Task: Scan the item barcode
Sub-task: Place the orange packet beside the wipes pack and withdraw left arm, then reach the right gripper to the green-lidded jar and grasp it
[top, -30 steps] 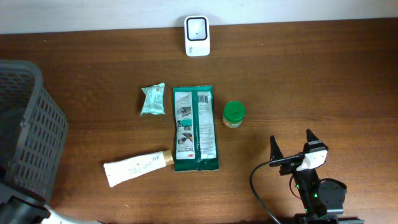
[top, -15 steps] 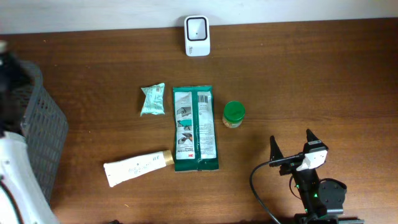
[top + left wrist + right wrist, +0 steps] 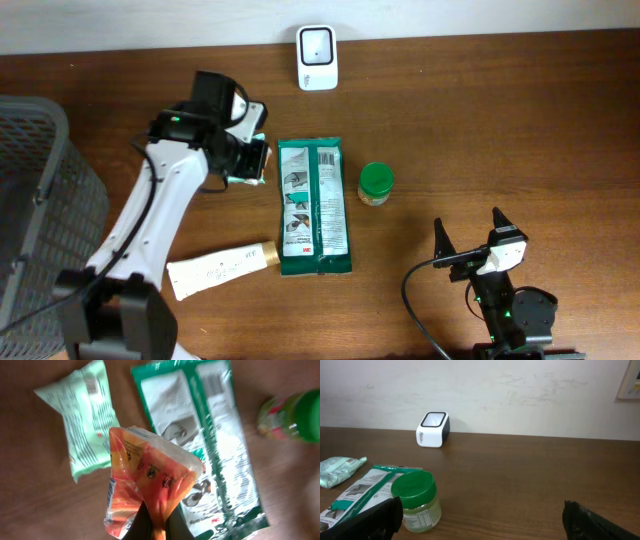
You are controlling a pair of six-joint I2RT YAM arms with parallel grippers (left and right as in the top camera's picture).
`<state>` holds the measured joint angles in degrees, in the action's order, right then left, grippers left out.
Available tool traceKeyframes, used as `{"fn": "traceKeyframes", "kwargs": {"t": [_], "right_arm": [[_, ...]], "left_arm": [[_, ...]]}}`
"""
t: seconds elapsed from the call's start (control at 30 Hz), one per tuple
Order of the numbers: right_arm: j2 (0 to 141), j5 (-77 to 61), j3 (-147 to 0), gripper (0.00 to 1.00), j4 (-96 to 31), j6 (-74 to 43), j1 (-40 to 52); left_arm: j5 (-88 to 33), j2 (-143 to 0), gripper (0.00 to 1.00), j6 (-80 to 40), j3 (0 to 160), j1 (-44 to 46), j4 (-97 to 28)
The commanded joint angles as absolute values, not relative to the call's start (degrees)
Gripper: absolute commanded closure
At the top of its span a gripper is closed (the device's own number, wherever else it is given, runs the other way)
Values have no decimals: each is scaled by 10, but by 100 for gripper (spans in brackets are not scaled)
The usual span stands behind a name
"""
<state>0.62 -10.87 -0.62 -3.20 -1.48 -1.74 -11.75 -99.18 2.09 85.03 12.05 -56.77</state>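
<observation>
The overhead camera looks straight down on the whole table [image 3: 500, 120]. The left wrist camera hangs close above the long green pack [image 3: 215, 435], facing down (much nearer than the others). The right wrist camera sits low, looking level toward the wall [image 3: 520, 395] and scanner [image 3: 433, 429]. All three catch the green-lidded jar [image 3: 416, 500].
</observation>
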Motion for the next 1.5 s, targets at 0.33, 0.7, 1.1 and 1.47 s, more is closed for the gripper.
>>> {"fn": "traceKeyframes", "kwargs": {"t": [0.33, 0.7, 1.1, 1.47], "right_arm": [[2, -114, -3, 2, -34, -15, -19], [2, -114, -3, 2, -34, -15, -19], [2, -39, -3, 2, -41, 39, -19], [72, -312, -87, 2, -23, -52, -19]], "left_arm": [[-92, -1095, 100, -32, 781, 134, -558], [-87, -1004, 6, -32, 850, 132, -564], [-47, -917, 1, -11, 892, 23, -566], [-46, -917, 1, 18, 892, -58, -519]]}}
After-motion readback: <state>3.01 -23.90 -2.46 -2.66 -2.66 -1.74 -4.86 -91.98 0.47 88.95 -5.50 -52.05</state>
